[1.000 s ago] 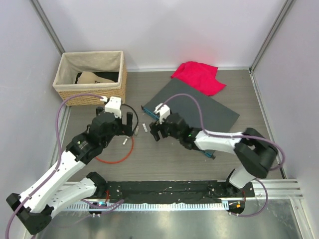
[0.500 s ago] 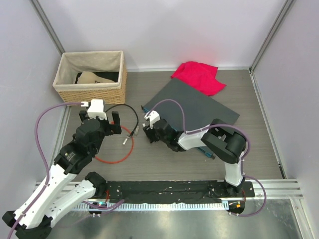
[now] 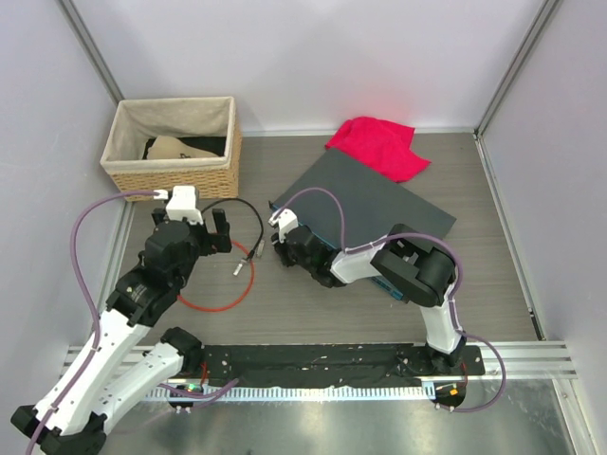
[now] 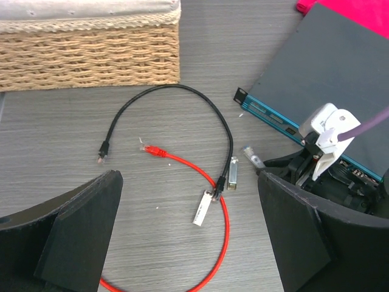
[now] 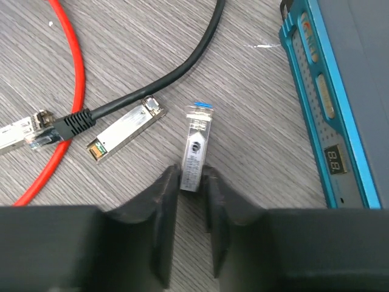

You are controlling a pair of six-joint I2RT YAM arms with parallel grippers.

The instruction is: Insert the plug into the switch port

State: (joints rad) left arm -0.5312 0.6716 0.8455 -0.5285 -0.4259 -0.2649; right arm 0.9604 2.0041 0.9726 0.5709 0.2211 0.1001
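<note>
Right gripper (image 3: 278, 244) crouches at nine o'clock of the switch (image 3: 365, 204), seen from above. Left wrist: left gripper (image 4: 188, 182) spread, empty. Right wrist: it pinches the plug (image 5: 195, 146), flat on the bench (image 5: 255, 182); switch port (image 5: 321, 91) at three o'clock, insertion not yet done.

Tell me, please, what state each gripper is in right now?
Left gripper: open, holding nothing.
Right gripper: closed on the plug.

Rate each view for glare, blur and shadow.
Top external: even light, sharp, bright sheen on the metal plate at the near edge. Left wrist: red cable crisp, left fingers dark, slightly soft. Right wrist: plug label sharp between shadowed right fingers.
</note>
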